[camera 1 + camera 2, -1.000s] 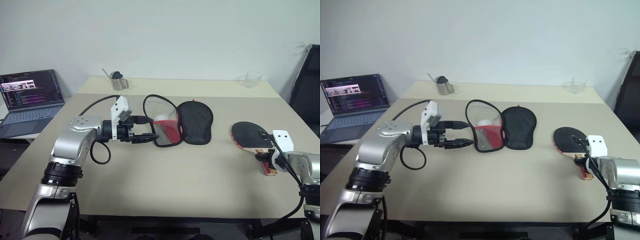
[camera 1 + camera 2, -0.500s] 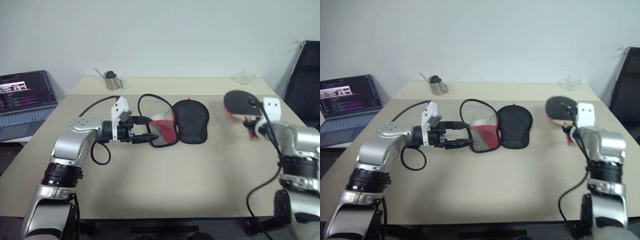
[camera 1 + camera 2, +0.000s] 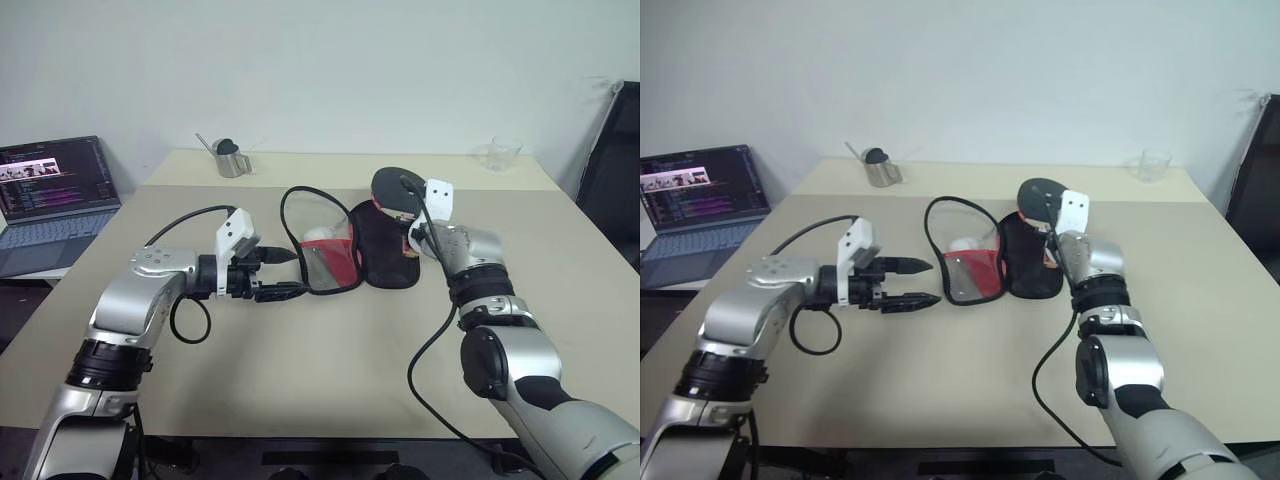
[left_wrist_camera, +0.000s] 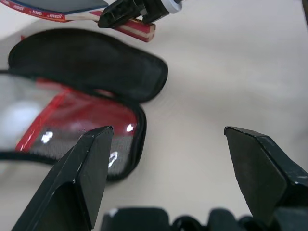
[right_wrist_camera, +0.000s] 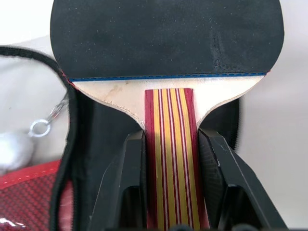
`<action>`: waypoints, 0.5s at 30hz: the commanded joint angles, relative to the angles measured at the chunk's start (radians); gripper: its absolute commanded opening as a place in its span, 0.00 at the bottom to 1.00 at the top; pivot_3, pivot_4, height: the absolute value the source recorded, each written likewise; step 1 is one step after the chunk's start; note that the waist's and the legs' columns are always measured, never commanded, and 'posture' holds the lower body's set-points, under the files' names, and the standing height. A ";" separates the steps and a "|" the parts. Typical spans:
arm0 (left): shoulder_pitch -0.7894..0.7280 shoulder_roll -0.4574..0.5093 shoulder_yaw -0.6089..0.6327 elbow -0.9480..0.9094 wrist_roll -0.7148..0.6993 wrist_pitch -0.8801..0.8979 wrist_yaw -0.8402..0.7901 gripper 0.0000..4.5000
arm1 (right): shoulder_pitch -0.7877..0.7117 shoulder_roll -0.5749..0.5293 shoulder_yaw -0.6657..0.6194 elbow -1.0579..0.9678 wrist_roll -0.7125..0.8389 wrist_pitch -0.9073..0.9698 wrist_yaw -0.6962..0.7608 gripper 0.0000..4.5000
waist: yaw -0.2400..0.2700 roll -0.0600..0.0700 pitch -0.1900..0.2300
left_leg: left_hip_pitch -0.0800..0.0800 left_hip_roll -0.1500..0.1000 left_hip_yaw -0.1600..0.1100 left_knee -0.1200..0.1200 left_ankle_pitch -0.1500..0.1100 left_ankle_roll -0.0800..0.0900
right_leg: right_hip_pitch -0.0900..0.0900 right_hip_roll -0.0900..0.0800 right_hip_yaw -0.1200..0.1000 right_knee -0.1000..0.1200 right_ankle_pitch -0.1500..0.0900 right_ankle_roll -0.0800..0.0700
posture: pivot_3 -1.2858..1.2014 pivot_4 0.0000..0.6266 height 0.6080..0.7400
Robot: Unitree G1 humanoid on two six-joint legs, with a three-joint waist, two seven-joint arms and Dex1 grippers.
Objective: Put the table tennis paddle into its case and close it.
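Fingers of the right gripper (image 5: 171, 185) clamp the table tennis paddle (image 5: 166, 53) by its handle, above the case (image 3: 345, 247). Left gripper (image 3: 912, 282) gapes wide beside that case, touching nothing. Inside the open case lies a white ball (image 3: 318, 238).

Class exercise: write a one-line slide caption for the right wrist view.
Right gripper shut on the table tennis paddle by its striped handle, held above the open case on the table.

Looks like an office or lab room: a plain white wall (image 3: 330, 60), a broad beige surface (image 3: 330, 360), an open laptop (image 3: 55, 195) showing code at the side, a black chair (image 3: 612, 180) tucked by the corner.
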 commanded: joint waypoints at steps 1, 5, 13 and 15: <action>0.019 0.038 0.081 -0.023 -0.005 -0.001 0.041 0.90 | -0.068 -0.004 -0.020 0.058 0.014 -0.101 -0.020 0.24 | 0.000 0.000 0.000 | 0.000 0.000 0.000 0.000 0.000 0.000 | 0.000 0.000 0.000 0.000 0.000 0.000 | 0.52 0.24 1.00; 0.060 0.032 0.140 -0.049 -0.026 0.012 0.103 0.90 | -0.082 0.003 -0.010 0.135 0.009 -0.143 -0.011 0.24 | -0.001 0.000 0.000 | 0.000 0.000 0.000 0.000 0.000 0.000 | 0.000 0.000 0.000 0.000 0.000 0.000 | 0.52 0.24 1.00; 0.136 0.049 0.184 -0.133 -0.060 0.058 0.148 0.90 | -0.106 0.047 0.000 0.182 0.019 -0.149 0.003 0.24 | -0.003 0.000 0.000 | 0.000 0.001 0.000 0.000 0.000 0.000 | 0.000 0.000 0.000 0.000 0.000 0.000 | 0.52 0.24 1.00; 0.147 0.051 0.189 -0.145 -0.063 0.063 0.156 0.90 | -0.111 0.065 0.000 0.159 0.024 -0.131 -0.007 0.24 | -0.004 0.000 0.000 | 0.000 0.001 0.000 0.000 0.000 0.000 | 0.000 0.000 0.000 0.000 0.000 0.000 | 0.52 0.24 1.00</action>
